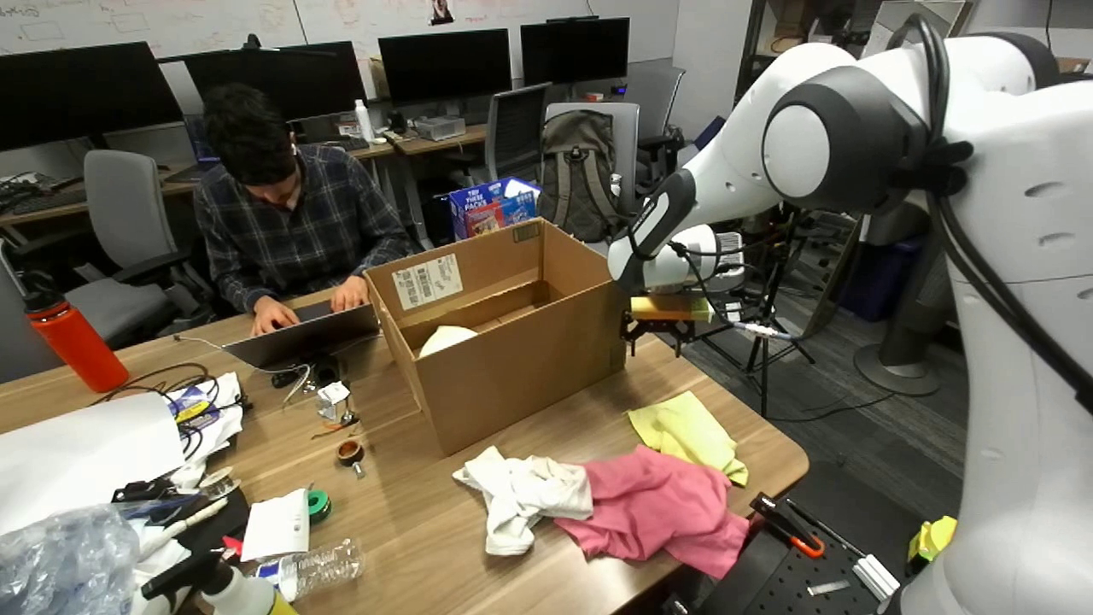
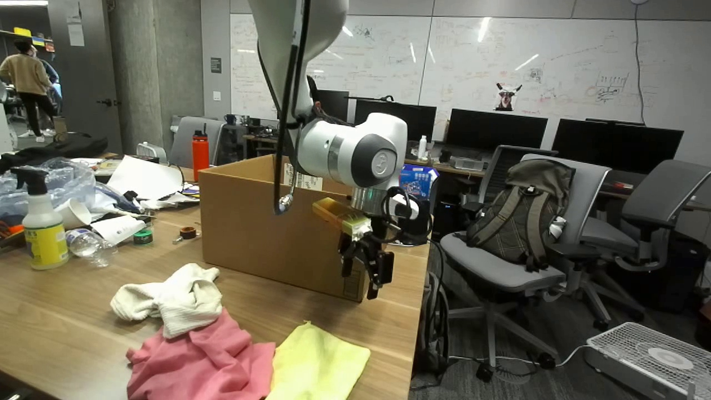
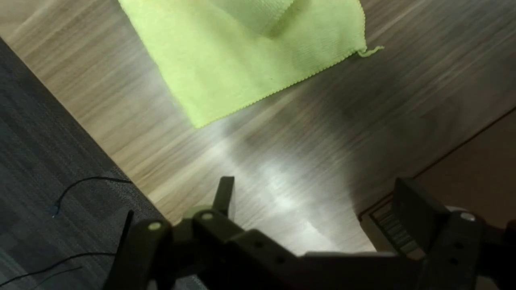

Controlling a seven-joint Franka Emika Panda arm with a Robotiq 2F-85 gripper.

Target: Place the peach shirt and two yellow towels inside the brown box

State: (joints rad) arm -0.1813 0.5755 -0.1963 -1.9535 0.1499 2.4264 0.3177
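The brown box point(image 1: 521, 367) stands upright on the table with its top open and a white label inside one wall. A pale peach-beige piece of fabric point(image 1: 447, 339), which looks like the peach shirt, shows partly inside it; the near wall hides the rest. One yellow towel point(image 1: 690, 434) lies spread near the table's corner, a fold on its top in the wrist view. The other yellow towel is hidden or out of view. My gripper point(image 2: 360, 280) hangs open beside the box's end, above the table, its fingers point(image 3: 225, 195) wide apart with nothing between them. The towel point(image 3: 250, 76) lies clear of the fingers.
A bright pink cloth point(image 1: 657, 512) borders the yellow towel, with a whitish cloth point(image 1: 534, 495) against it. A man point(image 1: 290, 205) works at a laptop point(image 1: 312, 337) behind the box. A spray bottle point(image 2: 43, 233) and clutter cover the table's far side from me. The table edge runs close by the gripper.
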